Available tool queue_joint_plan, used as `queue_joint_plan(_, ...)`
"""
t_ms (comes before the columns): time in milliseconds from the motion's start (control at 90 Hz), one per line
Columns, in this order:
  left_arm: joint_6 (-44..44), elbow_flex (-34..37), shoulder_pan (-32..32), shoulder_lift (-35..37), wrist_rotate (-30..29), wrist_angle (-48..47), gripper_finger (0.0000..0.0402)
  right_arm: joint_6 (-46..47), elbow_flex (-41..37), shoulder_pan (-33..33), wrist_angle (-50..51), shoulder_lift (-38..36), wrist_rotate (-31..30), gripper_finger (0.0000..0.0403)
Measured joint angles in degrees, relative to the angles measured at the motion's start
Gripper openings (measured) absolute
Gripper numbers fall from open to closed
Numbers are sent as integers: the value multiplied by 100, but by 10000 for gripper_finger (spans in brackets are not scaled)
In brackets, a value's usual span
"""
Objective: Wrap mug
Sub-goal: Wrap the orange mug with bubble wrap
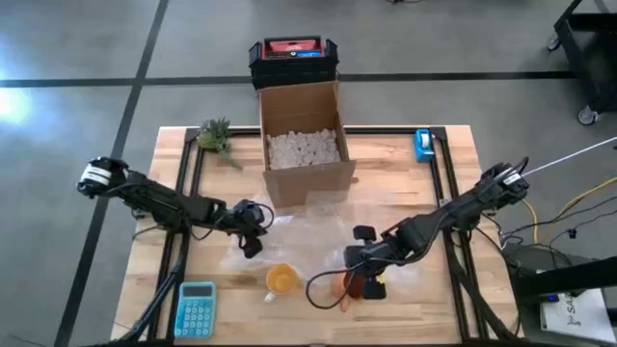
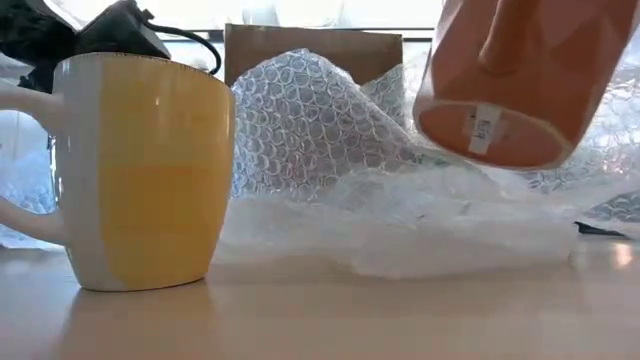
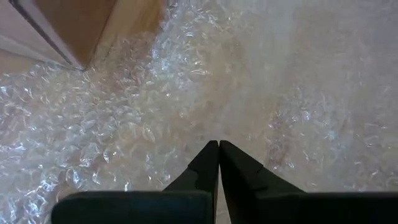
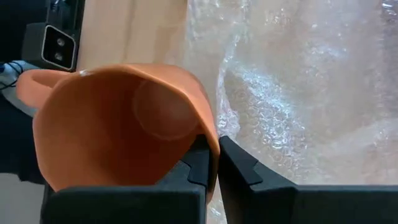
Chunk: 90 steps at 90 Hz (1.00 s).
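My right hand [image 4: 212,163] pinches the orange mug [image 4: 124,124] by its rim, tilted above the bubble wrap [image 1: 318,226] near the bench [image 1: 405,318] front edge. Left hand [image 3: 219,162] is fully closed on nothing, low over the wrap, yellow mug [image 2: 140,170] just beside it.

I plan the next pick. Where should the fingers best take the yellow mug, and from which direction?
Probably the rim of the yellow ceramic mug with white handle, from above, one finger inside the wall. It stands upright on the wooden table, mouth open upward, and its handle points away from the sheet of bubble wrap.
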<state>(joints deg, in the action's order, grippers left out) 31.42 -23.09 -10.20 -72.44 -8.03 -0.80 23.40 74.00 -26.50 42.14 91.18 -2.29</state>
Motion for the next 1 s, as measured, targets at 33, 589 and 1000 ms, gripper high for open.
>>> queue_joint_plan(33, 0, 0, 0, 0, 0, 0, 0, 0, 12, 0, 24, -1, 10, 0)
queue_joint_plan(589, 0, -2, 0, 0, 2, 138, 0, -15, 264, -201, 112, -201, 88, 0)
queue_joint_plan(1000, 0, -2, 0, 2, 2, 177, 0, 7, 455, -245, 79, -257, 6, 0)
